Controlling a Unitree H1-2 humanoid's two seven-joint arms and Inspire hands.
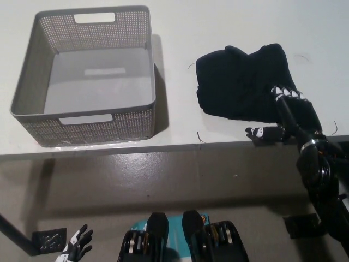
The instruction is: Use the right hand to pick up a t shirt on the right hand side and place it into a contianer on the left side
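A black t-shirt (242, 82) lies bunched on the right half of the white table (229, 33). My black right hand (288, 117) is open over the shirt's lower right corner, fingers spread on the cloth and the thumb stretched left along the table's front edge. It grips nothing. A grey perforated container (87, 73) stands on the left of the table with nothing inside. My white left hand (76, 248) hangs low at the bottom left, below the table, fingers apart.
The table's front edge (136, 148) runs across the middle of the picture, with grey floor below it. A gap of bare table separates the container from the shirt. A dark plate (48, 240) lies on the floor at the lower left.
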